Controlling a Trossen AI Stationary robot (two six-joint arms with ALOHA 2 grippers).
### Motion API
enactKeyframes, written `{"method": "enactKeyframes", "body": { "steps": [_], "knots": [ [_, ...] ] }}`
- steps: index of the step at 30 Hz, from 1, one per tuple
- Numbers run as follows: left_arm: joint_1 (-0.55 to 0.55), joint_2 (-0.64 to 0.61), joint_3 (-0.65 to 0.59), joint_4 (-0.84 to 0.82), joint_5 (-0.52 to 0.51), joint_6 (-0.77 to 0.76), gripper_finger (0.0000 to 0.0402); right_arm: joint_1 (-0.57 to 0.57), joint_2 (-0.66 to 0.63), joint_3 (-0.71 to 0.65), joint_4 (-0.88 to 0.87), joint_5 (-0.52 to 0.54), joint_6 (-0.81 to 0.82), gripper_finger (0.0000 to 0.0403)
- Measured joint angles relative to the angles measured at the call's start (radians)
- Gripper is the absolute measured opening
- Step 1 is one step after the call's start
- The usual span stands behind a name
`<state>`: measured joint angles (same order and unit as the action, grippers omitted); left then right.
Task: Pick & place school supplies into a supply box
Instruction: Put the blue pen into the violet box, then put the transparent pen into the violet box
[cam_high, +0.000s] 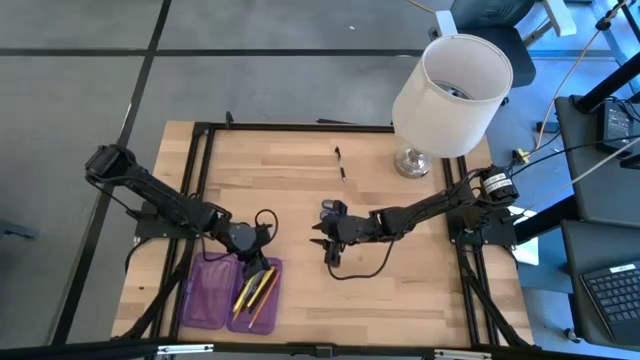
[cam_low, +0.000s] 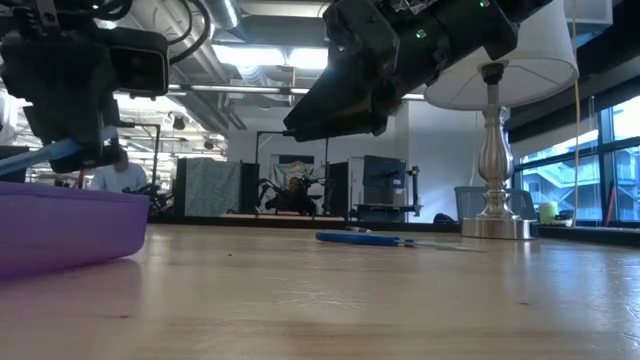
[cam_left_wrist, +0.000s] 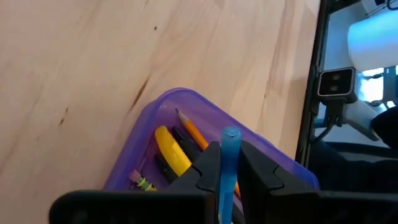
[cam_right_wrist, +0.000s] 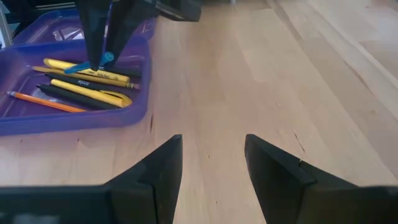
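The supply box (cam_high: 228, 292) is a translucent purple case lying open at the table's near left. One half holds yellow, orange and black pens and pencils (cam_right_wrist: 87, 84). My left gripper (cam_high: 252, 248) hangs over that half, shut on a blue pen (cam_left_wrist: 229, 155). My right gripper (cam_high: 328, 243) hovers open over bare wood at the table's middle, its fingers (cam_right_wrist: 158, 171) around nothing. One small supply lies flat on the table at the far middle. From the low view, it looks blue. My left gripper pinches the blue pen's shaft (cam_left_wrist: 227, 165) between its two fingers, with the round end (cam_left_wrist: 231, 134) sticking out past them. The fingers slant down from above and the pen lies across them (cam_right_wrist: 93, 64). The pen is tilted, just above the pens in the box.
A lamp with a white shade (cam_high: 452, 75) and a metal foot (cam_high: 411, 162) stands at the far right corner. A black cable (cam_high: 360, 268) hangs in a loop above the wood below my right arm. Bare wood lies between the box and the table's right edge.
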<state>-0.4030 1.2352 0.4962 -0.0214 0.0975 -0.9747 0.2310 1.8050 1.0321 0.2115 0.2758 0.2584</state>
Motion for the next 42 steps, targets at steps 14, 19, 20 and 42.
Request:
{"method": "enactKeyframes", "body": {
  "steps": [14,19,20,42],
  "knots": [
    [0.000,0.007,-0.001,0.001,-0.002,-0.027,0.0048,0.000,0.000,0.000,0.000,0.000,0.000,0.0179],
    [0.000,0.007,-0.002,0.001,-0.001,-0.025,0.0067,0.000,0.000,0.000,0.000,0.000,0.000,0.0179],
    [0.000,0.007,-0.002,0.001,-0.001,-0.025,0.0069,0.000,0.000,0.000,0.000,0.000,0.000,0.0179],
    [0.131,-0.255,-0.002,-0.005,0.067,0.276,0.0077,-0.194,-0.017,-0.001,-0.024,0.164,0.154,0.0179]
  ]
}}
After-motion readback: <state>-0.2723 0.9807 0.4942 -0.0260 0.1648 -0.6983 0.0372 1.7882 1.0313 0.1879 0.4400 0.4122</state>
